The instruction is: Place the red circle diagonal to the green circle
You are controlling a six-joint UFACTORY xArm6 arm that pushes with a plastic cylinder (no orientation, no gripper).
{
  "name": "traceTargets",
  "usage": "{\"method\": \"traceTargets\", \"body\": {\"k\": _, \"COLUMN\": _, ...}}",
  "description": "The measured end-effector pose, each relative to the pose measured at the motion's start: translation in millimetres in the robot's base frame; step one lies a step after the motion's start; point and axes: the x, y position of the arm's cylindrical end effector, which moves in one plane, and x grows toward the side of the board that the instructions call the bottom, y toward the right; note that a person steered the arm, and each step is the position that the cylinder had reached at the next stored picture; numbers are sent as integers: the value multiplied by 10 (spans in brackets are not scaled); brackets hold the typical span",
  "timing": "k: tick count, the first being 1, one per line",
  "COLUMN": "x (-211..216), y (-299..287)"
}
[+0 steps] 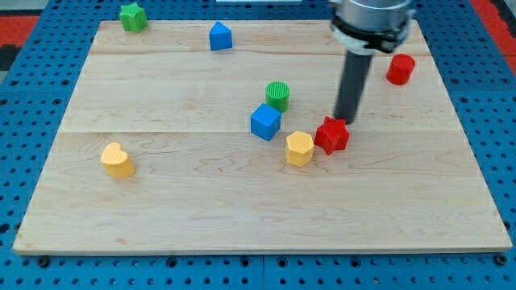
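The red circle (400, 69) is a short red cylinder near the view's right edge of the wooden board (161, 209), towards the top. The green circle (277, 95) is a ribbed green cylinder near the middle. My dark rod comes down from the top, and my tip (344, 121) sits just above the red star (332, 134), touching or nearly touching it. The tip is to the right of the green circle and to the lower left of the red circle, well apart from both.
A blue cube (265, 122) sits just below and left of the green circle. A yellow hexagon (299, 148) touches the red star's left side. A yellow heart (118, 160) lies at left, a green star (133, 16) at top left, a blue triangular block (220, 36) at top.
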Motion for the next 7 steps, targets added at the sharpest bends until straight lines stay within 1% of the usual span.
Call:
{"method": "traceTargets", "body": {"k": 1, "x": -170, "y": 964}}
{"method": "traceTargets", "body": {"k": 2, "x": -517, "y": 1055}}
{"method": "traceTargets", "body": {"k": 5, "x": -1156, "y": 861}}
{"method": "traceTargets", "body": {"k": 6, "x": -1324, "y": 1026}}
{"method": "traceTargets", "body": {"k": 7, "x": -1376, "y": 692}}
